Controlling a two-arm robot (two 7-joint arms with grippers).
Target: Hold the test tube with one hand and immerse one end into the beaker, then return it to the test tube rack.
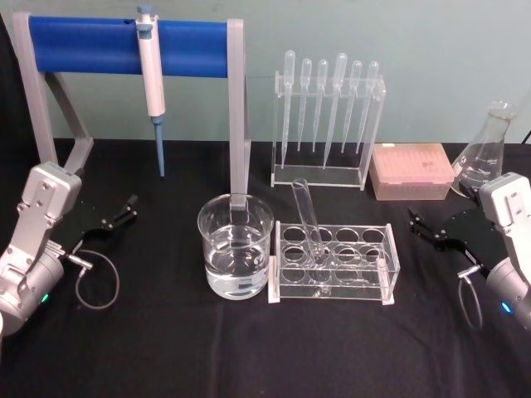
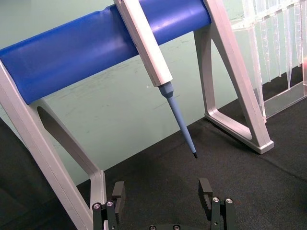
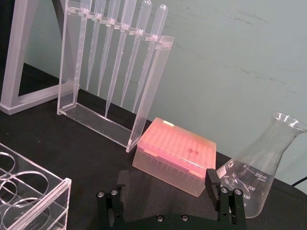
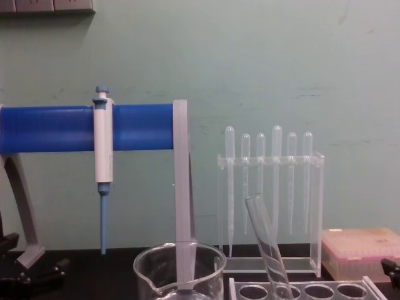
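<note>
Well, your tube [image 1: 309, 222] stood in the rack [image 1: 390, 259], seated in a hole in the rack's left half; you could not tell which row. Its long axis ran close to upright but tilted. The round bottom sat down inside the rack, and the open rim pointed up and leaned toward the rack's left end. The chest view gave you the same lean: the tube [image 4: 265, 247] rose out of the rack [image 4: 312, 289] with its rim slanted toward the beaker [image 4: 150, 265].

The beaker [image 1: 217, 249] sat just beside the rack's left end, partly filled with clear liquid. Whether glass and rack touched, you could not tell.

Your left gripper [image 1: 129, 207] lay well to the left of the rack, beyond the beaker and low over the black table [image 1: 166, 348]. Its wrist view showed the left gripper [image 2: 163, 196] spread wide with nothing between the fingers. Your right gripper [image 1: 417, 225] lay off the rack's right end, near it but apart, pointing back toward the rack. Its wrist view likewise showed the right gripper [image 3: 165, 187] gaping wide and empty, with a corner of the rack [image 3: 33, 191] beside it.

Behind the rack stood the pipettes [image 1: 328, 116]. The pink box [image 1: 412, 170] and the flask [image 1: 485, 153] sat behind and to the rack's right. The pipettor [image 1: 152, 79] hung on the blue stand [image 1: 83, 46], behind and to the rack's left.
</note>
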